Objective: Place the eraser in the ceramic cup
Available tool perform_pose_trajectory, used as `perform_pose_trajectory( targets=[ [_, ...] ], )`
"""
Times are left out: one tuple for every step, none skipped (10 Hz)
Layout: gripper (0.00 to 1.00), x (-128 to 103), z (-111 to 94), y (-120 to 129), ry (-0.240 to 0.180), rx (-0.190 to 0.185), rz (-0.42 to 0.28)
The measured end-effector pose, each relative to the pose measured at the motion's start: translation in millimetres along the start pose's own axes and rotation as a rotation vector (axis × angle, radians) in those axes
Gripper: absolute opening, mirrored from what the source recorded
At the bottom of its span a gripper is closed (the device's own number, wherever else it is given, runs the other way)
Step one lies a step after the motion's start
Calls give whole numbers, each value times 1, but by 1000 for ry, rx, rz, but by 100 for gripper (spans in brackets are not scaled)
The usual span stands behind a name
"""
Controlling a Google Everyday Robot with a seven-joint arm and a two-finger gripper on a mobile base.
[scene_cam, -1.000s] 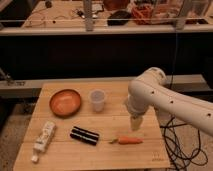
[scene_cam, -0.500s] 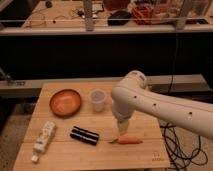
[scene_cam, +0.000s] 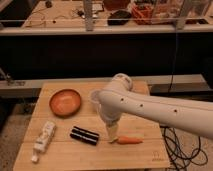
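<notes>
Wooden surface (scene_cam: 150, 161), set before a dark bench front; cluttered worktop behind, cables (scene_cam: 176, 145) on the floor alongside.

Fingers (scene_cam: 112, 134): pointed down, tips well above the surface, set wide, nothing held between them.

Eraser (scene_cam: 84, 135): flat on the surface, just beside the fingers on the tube side, not touched. Tube (scene_cam: 44, 136) lies well beyond it, near the surface's edge.

Cup (scene_cam: 93, 96): behind the fingers, farther from the camera. Only part of its rim is seen, the rest being hidden by the arm (scene_cam: 150, 107). Bowl (scene_cam: 65, 102) stands just past the cup, away from the fingers.

Orange stick (scene_cam: 131, 141): lies just beside the fingers on the side opposite the eraser. Whether it is touched cannot be told.

Change noted over the last second: the arm has been swung across the surface. The fingers have been carried from a spot behind the orange stick to its eraser-side end. Eraser, cup, bowl and tube have not been moved. The cup, seen whole a second ago, is now mostly covered by the arm.

Reading: the approach to the eraser is judged to be under way. No grasp has been made and nothing of the placing is done. A short further shift toward the eraser, then a lowering and a closing across its narrow side, is thought to be needed. Risk: the orange stick may be nudged.
</notes>
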Motion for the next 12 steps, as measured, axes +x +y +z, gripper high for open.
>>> perform_pose_trajectory(
  targets=[
    [80,-4,3,0,-8,-1,-9],
    [80,-5,4,0,-18,0,-16],
    [80,-10,10,-2,-27,0,-25],
    [80,-20,19,-6,-40,2,-29],
    [80,-26,26,-8,-52,4,-29],
    [80,-28,30,-8,-56,6,-33],
    [80,-31,32,-9,-65,12,-35],
    [80,-33,35,-11,-70,17,-32],
    [80,-38,41,-13,-80,20,-31],
    [80,-44,48,-16,-93,24,-29],
    [80,-46,52,-17,-100,27,-28],
    [80,-49,56,-19,-108,29,-33]
  ],
)
